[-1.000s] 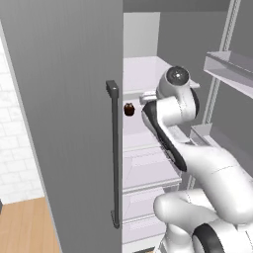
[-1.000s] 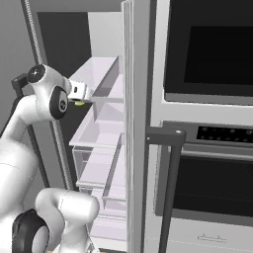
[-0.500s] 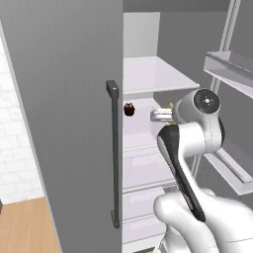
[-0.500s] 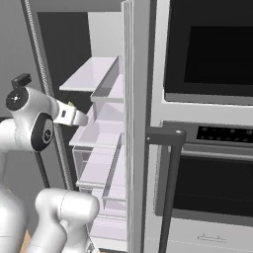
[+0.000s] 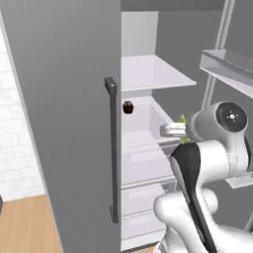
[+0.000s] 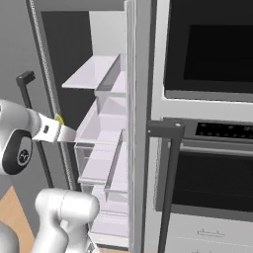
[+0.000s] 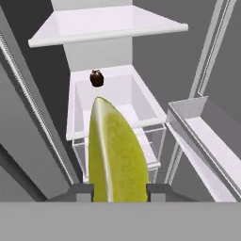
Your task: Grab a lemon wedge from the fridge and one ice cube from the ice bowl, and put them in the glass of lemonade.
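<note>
lemon wedge [image 7: 115, 153] is pinched between the two dark finger tips of the gripper [image 7: 118, 190], as seen in the hand view, where the yellow-green piece rises upright from between the tips with its pointed end up. the jaws are pressed against its two sides. in the left base view the gripper [image 5: 174, 130] is seen as a short pale stub pointing left from the white arm's wrist, with a bit of yellow-green [image 5: 182, 119] just behind it. in the right base view the gripper [image 6: 63, 133] points right toward the shelves, and a small yellow tip [image 6: 59, 118] shows at its upper edge.

the wedge is held in front of the open fridge [image 5: 64, 99], outside its white interior, level with the upper clear drawer [image 7: 136, 101]. beyond the wedge, a small dark brown round thing [image 7: 96, 78] is seen at the back rim of that drawer; in the left base view it [image 5: 128, 106] sits just right of the long dark bar handle [image 5: 113, 153] of the closed grey door. a white shelf [image 7: 108, 23] is set above the drawer, and more clear drawers are stacked below. a door shelf [image 7: 202, 132] is seen to the right in the hand view. dark oven fronts [image 6: 212, 118] are placed right of the fridge in the right base view.
</note>
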You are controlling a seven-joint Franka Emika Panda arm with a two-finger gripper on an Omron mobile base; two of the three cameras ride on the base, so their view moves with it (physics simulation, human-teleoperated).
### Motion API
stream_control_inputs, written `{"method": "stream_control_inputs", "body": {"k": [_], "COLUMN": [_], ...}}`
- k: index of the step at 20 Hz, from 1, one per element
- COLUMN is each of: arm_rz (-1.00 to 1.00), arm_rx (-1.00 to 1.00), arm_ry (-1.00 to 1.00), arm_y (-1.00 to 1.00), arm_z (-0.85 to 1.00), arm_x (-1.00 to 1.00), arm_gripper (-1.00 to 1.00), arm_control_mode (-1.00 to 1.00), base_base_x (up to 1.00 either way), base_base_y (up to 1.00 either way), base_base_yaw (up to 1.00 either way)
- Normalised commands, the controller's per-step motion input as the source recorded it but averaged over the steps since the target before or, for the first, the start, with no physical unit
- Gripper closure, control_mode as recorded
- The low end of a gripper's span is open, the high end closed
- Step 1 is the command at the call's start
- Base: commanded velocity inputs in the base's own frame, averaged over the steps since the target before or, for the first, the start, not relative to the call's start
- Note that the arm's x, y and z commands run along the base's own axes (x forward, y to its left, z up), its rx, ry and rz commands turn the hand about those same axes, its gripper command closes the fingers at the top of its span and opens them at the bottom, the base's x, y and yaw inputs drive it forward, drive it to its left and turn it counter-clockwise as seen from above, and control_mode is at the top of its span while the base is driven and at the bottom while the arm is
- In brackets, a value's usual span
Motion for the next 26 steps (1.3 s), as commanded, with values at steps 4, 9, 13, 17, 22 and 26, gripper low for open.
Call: {"method": "stream_control_inputs", "body": {"k": [4,9,13,17,22,26], "arm_rz": [0.0,0.0,0.0,0.0,0.0,0.0], "arm_rx": [0.0,0.0,0.0,0.0,0.0,0.0], "arm_ry": [0.0,0.0,0.0,0.0,0.0,0.0], "arm_y": [0.0,0.0,0.0,0.0,0.0,0.0], "arm_z": [0.0,0.0,0.0,0.0,0.0,0.0], "arm_x": [0.0,0.0,0.0,0.0,0.0,0.0], "arm_gripper": [1.0,1.0,1.0,1.0,1.0,1.0], "arm_control_mode": [1.0,1.0,1.0,1.0,1.0,1.0], "base_base_x": [-1.0,-1.0,-0.92,-0.54,-0.1,0.34], "base_base_y": [0.01,-0.07,-0.92,-1.0,-1.0,-1.0], "base_base_yaw": [0.0,0.0,0.0,-0.02,-0.14,-0.19]}}
